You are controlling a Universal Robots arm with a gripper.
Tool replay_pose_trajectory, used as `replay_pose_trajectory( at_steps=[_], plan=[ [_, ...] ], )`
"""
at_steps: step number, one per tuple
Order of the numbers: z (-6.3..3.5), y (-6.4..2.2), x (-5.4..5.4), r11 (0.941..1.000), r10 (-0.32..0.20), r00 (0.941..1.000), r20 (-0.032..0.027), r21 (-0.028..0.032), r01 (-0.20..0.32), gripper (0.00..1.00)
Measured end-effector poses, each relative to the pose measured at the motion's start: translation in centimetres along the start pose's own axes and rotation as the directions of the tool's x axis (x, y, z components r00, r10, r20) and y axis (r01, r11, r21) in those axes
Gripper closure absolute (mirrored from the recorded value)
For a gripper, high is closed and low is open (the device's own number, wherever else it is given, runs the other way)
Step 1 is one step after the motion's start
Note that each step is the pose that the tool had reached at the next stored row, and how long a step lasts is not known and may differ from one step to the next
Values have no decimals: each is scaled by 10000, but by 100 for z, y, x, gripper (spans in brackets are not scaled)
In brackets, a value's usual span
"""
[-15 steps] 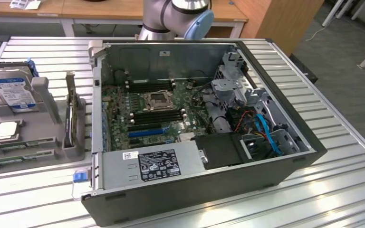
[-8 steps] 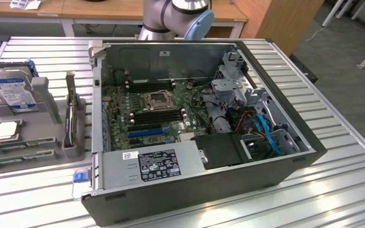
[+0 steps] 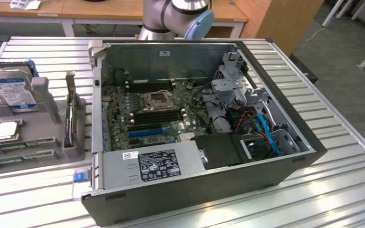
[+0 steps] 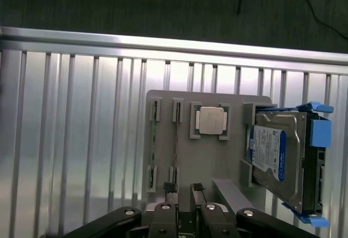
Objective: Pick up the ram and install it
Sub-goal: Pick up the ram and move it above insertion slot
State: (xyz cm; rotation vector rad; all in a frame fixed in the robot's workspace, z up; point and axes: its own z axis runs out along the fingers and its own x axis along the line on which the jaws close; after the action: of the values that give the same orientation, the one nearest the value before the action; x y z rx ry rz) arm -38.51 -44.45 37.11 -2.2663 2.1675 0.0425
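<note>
Over the bench (image 4: 65, 140), the end effector (image 4: 183, 190) is held part open, empty; the thin ram (image 4: 154, 140) could be missed if misaligned.

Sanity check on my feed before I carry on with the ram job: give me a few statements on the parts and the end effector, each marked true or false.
1. Two thin green ram sticks stand in slots of the grey plastic holder. True.
2. The end effector is shut on a ram stick. False: it is open, holding nothing, facing the holder.
3. The square silver processor chip sits between the ram sticks and the silver hard drive with blue rails. True.
4. The black computer case is closed. False: its side is off and the green motherboard shows.
5. The hard drive lies inside the case. False: it stands in the holder.
</note>
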Motion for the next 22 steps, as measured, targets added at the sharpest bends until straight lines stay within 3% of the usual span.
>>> replay_pose_trajectory(
  at_steps=[22],
  plan=[
    [400, -6, 12, 10000, 34, 10000, 1, 1, -34, 76]
  ],
)
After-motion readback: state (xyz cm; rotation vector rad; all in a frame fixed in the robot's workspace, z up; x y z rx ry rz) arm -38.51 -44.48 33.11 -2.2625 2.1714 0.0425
